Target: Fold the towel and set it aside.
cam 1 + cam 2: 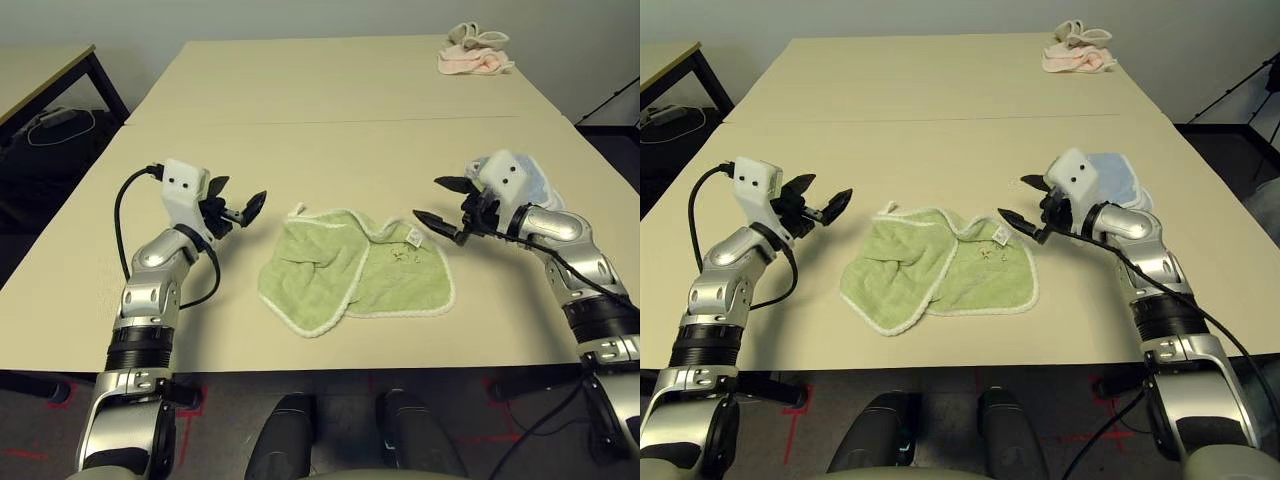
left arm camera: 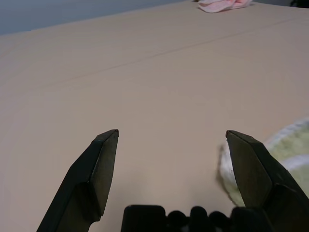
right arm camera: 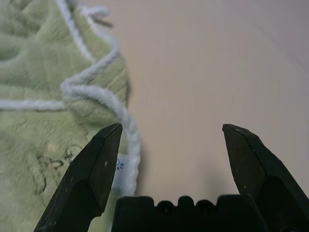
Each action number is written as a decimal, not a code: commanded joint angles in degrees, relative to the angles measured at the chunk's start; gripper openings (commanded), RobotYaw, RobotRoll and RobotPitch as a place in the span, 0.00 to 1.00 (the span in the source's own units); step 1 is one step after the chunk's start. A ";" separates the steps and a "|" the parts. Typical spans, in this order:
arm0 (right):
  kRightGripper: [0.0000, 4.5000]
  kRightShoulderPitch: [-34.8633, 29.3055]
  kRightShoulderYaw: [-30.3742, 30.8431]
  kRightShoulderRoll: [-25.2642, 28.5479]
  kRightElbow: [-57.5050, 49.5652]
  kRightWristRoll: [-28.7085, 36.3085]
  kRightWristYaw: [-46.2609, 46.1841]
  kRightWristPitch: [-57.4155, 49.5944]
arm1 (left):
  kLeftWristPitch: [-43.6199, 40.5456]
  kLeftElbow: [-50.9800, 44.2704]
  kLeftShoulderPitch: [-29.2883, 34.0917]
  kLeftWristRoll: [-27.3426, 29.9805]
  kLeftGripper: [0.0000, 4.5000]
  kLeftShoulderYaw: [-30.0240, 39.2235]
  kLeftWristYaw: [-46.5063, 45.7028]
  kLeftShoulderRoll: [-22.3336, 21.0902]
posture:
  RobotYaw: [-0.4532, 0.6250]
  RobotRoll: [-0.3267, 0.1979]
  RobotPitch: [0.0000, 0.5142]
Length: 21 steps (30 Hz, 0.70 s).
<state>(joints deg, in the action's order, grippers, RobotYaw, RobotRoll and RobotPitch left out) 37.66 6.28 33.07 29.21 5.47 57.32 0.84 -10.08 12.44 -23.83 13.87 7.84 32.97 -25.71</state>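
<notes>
The towel (image 1: 355, 268), light green terry with white edging and a small dark logo, lies crumpled and partly doubled over itself on the table between my arms. My left gripper (image 1: 238, 205) hovers open just left of the towel's left corner, nothing between its fingers. On the other side my right gripper (image 1: 447, 205) hangs open just above the towel's right top corner, also empty. In the right wrist view the towel (image 3: 43, 87) and its white edge lie under the near finger. The left wrist view catches the towel's edge (image 2: 289, 145) beside one finger.
A pale blue towel (image 1: 1118, 180) lies behind my right wrist. A pink cloth (image 1: 472, 52) sits at the far right of the table (image 1: 330, 110). A seam runs across the tabletop. A second desk (image 1: 40, 75) stands at the far left.
</notes>
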 commanded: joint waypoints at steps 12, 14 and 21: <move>0.99 14.18 6.52 0.22 19.60 -6.90 17.16 7.25 | -2.13 -5.97 4.17 0.07 1.00 -0.57 -0.08 -0.05 | 0.56 0.62 0.18; 0.99 15.47 7.29 -0.28 21.27 -7.94 17.88 8.32 | -2.59 -6.27 4.12 0.20 1.00 -0.70 0.18 -0.10 | 0.57 0.62 0.18; 0.99 18.89 9.15 -2.14 26.82 -11.59 18.17 11.76 | -3.38 -6.39 3.73 0.13 1.00 -1.18 1.29 -0.38 | 0.57 0.62 0.17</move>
<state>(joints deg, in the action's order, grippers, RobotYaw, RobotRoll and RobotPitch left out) 55.72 14.52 30.90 54.33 -4.51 75.04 11.45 -12.83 7.15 -20.32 13.96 7.62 33.69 -25.67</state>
